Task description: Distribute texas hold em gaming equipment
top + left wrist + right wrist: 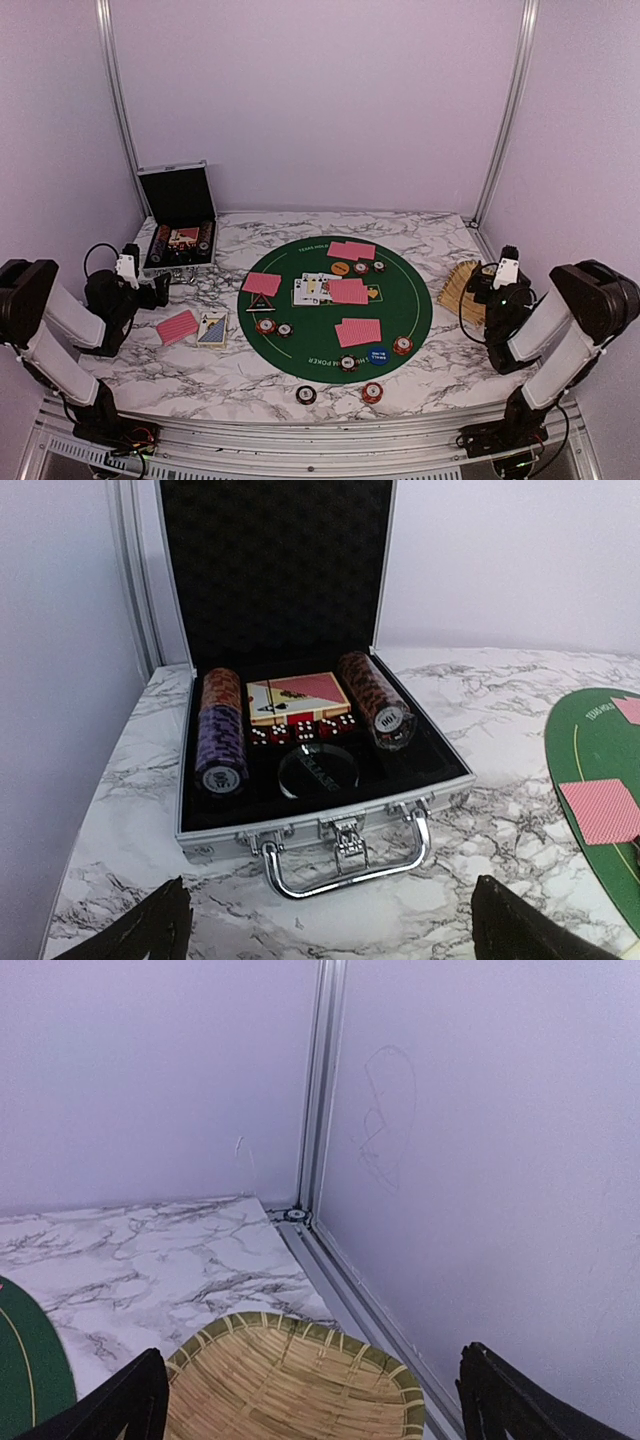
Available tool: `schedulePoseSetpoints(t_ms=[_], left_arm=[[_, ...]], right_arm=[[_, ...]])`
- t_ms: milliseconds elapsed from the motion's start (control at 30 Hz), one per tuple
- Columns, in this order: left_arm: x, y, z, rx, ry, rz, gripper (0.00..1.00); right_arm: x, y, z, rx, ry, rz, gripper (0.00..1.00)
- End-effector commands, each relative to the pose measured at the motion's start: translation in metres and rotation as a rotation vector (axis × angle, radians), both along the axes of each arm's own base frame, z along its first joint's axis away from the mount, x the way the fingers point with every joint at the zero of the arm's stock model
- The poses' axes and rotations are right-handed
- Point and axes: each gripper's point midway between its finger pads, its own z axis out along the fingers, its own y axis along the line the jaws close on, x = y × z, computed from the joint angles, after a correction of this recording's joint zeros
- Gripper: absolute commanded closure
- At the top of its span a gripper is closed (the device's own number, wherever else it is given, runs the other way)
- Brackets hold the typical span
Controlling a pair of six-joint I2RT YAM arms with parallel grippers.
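Note:
Pairs of pink-red-backed cards (348,250) lie on the green round mat (300,352), with face-up cards (313,289) at its centre. Dark-red chips (265,326), an orange button (341,268), a blue button (376,355) and a black triangular marker (261,303) sit on the mat. Two chips (372,392) lie off its near edge. A pink-backed deck (177,327) lies left of the mat. My left gripper (160,290) is open and empty, facing the case (330,825); its jaws (325,935) stand wide apart. My right gripper (480,284) is open and empty over a basket (290,1380).
The silver-edged black case (178,232) stands open at the back left, holding chip rolls (222,742), a card box (297,697), dice and a clear disc. The woven basket (462,290) lies at the right wall. A card box (212,328) lies beside the deck.

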Motion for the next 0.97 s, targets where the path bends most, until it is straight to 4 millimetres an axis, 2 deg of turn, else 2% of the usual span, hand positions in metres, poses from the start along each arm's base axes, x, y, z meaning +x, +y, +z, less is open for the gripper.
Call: schedulePoseSetpoints(t_ms=[0, 133, 333, 933], left_arm=[[0.014, 0.010, 0.028, -0.009, -0.096, 0.053, 0.01], [0.013, 0.010, 0.028, -0.009, -0.097, 0.054, 0.01], [0.013, 0.010, 0.028, -0.009, -0.097, 0.054, 0.01], [0.013, 0.010, 0.028, -0.009, -0.096, 0.054, 0.01]], right_arm=[[0.016, 0.016, 0.003, -0.021, 0.005, 0.117, 0.01], [0.034, 0.006, -0.005, 0.040, 0.056, 0.173, 0.01], [0.030, 0.007, 0.000, 0.026, 0.025, 0.184, 0.01], [0.032, 0.009, 0.000, 0.017, 0.033, 0.187, 0.01]])
